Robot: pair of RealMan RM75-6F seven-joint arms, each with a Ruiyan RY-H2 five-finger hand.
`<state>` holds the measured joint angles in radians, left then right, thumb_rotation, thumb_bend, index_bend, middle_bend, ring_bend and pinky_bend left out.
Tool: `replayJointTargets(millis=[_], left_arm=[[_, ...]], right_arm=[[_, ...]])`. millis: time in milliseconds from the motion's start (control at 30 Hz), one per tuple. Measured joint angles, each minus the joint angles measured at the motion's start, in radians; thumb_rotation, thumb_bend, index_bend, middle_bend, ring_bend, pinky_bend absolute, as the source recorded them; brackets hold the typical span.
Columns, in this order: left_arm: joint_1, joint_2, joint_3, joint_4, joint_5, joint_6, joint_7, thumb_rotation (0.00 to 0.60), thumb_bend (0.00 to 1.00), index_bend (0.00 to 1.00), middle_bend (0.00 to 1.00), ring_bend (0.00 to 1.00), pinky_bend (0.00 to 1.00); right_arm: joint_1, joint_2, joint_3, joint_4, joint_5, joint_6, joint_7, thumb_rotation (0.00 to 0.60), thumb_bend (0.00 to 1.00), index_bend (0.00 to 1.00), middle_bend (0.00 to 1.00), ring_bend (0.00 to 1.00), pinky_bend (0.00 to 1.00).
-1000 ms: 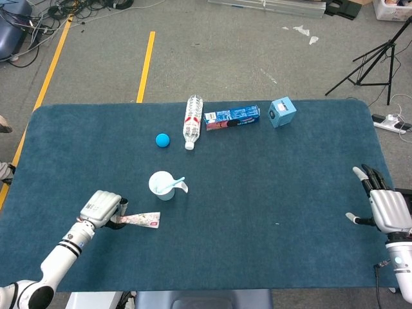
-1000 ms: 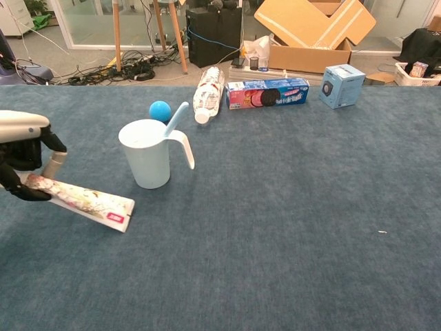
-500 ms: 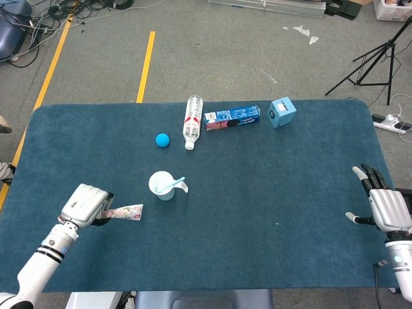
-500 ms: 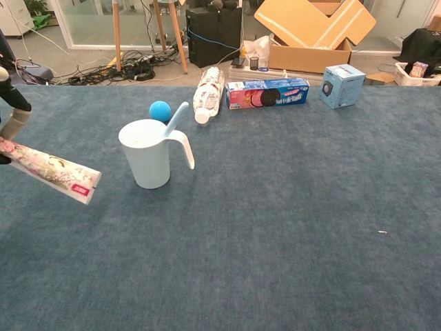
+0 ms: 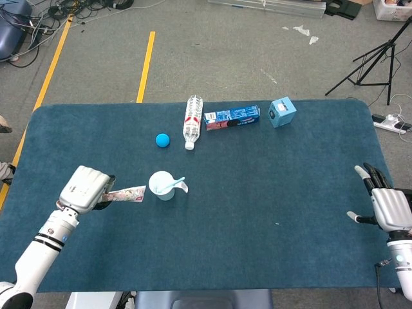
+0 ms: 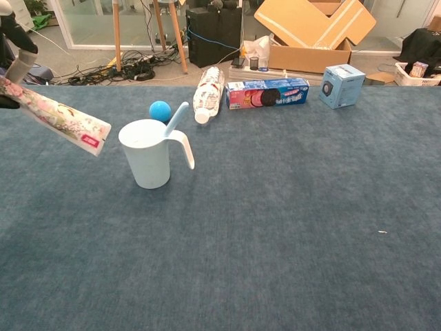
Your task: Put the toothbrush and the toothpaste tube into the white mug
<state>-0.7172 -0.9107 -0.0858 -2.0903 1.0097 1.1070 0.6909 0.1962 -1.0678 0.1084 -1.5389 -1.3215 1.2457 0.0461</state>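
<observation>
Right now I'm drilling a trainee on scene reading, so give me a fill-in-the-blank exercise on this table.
1. The left hand holds the ____ off the table.
2. The toothbrush stands inside the white ____.
3. The blue ball lies beside a clear plastic ____.
4. The right hand holds ____, its fingers apart.

Missing words: toothpaste tube; mug; bottle; nothing

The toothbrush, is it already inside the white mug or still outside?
Inside. The toothbrush stands in the white mug, its light blue handle leaning out over the rim; the head view shows the same.
</observation>
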Motion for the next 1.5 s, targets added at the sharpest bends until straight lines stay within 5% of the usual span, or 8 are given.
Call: replayJointTargets(millis=[833,1500], left_arm=[[-0.196,-0.067,-0.078,-0.011,-0.237,-0.006,0.189,0.600,0.52,0.72,1.00,1.00,1.00],[-0.286,-0.137,-0.030,0.046,-0.338,-0.018,0.268,0.600,0.52,0.72,1.00,1.00,1.00]], right_arm=[[-0.007,-0.001,-0.008,-0.006,-0.008,0.008,-0.004,0.600,0.01,0.11,0.02,0.01,0.40],[-0.009,0.004,-0.007,-0.009,-0.012,0.011,0.005,0.600,0.01,0.11,0.02,0.01,0.40]])
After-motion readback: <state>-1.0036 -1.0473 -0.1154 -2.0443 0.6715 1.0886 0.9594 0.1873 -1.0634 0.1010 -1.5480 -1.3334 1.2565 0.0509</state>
